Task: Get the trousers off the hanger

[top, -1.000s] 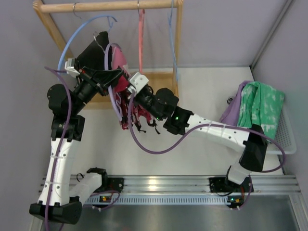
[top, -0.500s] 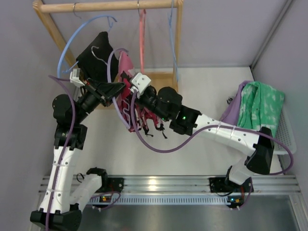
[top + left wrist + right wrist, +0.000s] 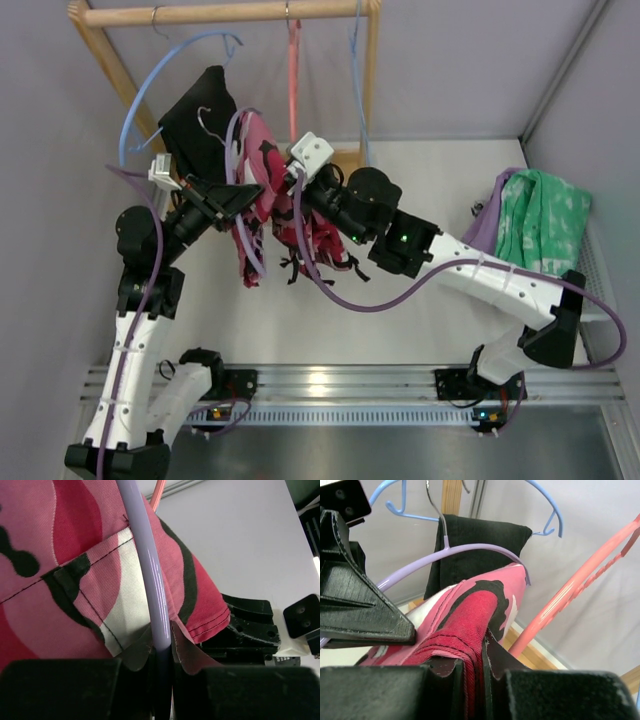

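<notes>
The magenta-pink trousers point(image 3: 268, 185) with black and white blotches hang over the lilac hanger point(image 3: 243, 245) in front of the wooden rack; dark strings dangle below. My left gripper point(image 3: 240, 196) is shut on the hanger's bar point(image 3: 150, 580), with the trousers point(image 3: 75, 570) draped beside it. My right gripper point(image 3: 290, 186) is shut on a fold of the trousers point(image 3: 470, 620). In the right wrist view the hanger point(image 3: 465, 552) arcs over the cloth, its metal hook rising above, not on the rail.
A wooden rack point(image 3: 230, 12) holds light-blue hangers point(image 3: 150, 80), a black garment point(image 3: 200, 120) and a salmon-pink hanger point(image 3: 294, 80). A white basket point(image 3: 597, 270) at the right holds green-and-white cloth point(image 3: 540, 225).
The left gripper has moved down and the right one to the right and slightly up, with hanger and trousers. The trousers have spread wider between the two grippers.
</notes>
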Controlling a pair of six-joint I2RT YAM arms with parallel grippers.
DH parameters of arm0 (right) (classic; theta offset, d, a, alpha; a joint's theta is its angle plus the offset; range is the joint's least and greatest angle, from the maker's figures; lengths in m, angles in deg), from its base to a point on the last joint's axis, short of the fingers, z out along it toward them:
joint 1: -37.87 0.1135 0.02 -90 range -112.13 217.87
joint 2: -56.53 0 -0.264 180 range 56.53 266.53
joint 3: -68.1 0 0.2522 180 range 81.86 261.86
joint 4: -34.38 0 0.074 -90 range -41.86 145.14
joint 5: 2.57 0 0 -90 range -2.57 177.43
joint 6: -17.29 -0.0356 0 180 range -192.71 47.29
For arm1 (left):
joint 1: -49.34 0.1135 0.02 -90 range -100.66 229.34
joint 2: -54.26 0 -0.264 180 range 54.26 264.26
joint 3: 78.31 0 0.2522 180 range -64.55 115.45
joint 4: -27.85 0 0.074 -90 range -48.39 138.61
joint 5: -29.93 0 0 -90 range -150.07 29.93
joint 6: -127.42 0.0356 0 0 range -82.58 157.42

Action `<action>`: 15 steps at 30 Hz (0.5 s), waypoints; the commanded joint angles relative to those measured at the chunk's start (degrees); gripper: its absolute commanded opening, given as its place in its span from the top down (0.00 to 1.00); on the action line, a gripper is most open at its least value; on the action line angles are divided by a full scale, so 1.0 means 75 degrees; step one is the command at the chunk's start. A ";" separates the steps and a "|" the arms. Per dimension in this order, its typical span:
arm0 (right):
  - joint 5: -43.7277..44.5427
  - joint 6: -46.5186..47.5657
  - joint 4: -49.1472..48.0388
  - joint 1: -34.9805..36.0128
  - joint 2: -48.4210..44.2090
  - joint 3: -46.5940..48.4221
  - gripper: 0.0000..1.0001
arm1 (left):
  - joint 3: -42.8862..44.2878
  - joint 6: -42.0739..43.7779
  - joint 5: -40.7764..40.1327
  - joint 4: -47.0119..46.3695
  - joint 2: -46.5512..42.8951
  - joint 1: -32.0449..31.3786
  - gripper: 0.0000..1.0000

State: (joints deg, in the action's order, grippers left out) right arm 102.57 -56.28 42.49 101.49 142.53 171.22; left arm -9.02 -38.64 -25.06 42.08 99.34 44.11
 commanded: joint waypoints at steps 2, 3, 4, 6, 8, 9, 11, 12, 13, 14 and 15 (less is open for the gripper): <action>0.0220 0.0071 -0.1907 -0.0056 -0.0919 0.1408 1.00 | -0.0266 0.0706 -0.0460 0.0382 -0.0069 0.0112 1.00; 0.0232 0.0083 -0.1895 -0.0068 -0.0908 0.1502 1.00 | -0.0290 0.0730 -0.0460 0.0429 -0.0081 0.0124 1.00; 0.0232 0.0141 -0.1895 -0.0056 -0.0896 0.1607 1.00 | -0.0325 0.0788 -0.0472 0.0453 -0.0093 0.0124 1.00; 0.0232 0.0200 -0.1930 -0.0068 -0.0884 0.1947 1.00 | -0.0454 0.0870 -0.0519 0.0581 -0.0116 0.0124 1.00; 0.0243 0.0282 -0.1954 -0.0056 -0.0837 0.2344 1.00 | -0.0559 0.0976 -0.0519 0.0698 -0.0128 0.0124 1.00; 0.0244 0.0317 -0.1965 -0.0068 -0.0814 0.2463 1.00 | -0.0688 0.0999 -0.0519 0.0722 -0.0139 0.0124 1.00; 0.0186 0.0364 -0.2012 -0.0056 -0.0791 0.2813 1.00 | -0.0805 0.1070 -0.0530 0.0722 -0.0139 0.0124 1.00; 0.0173 0.0376 -0.2024 -0.0068 -0.0767 0.2943 1.00 | -0.0934 0.1081 -0.0507 0.0734 -0.0140 0.0124 1.00; 0.0115 0.0423 -0.2047 -0.0056 -0.0779 0.3049 1.00 | -0.0981 0.1128 -0.0519 0.0723 -0.0128 0.0124 1.00; 0.0103 0.0458 -0.2071 -0.0068 -0.0744 0.3282 1.00 | -0.1040 0.1152 -0.0519 0.0723 -0.0128 0.0135 1.00; 0.0068 0.0493 -0.2129 -0.0068 -0.0720 0.3389 1.00 | -0.1098 0.1175 -0.0542 0.0722 -0.0128 0.0135 1.00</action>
State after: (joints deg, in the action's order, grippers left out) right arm 103.46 -53.70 47.56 101.47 142.53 186.20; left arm -14.46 -34.81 -26.68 42.24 97.64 44.26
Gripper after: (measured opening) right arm 0.090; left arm 0.166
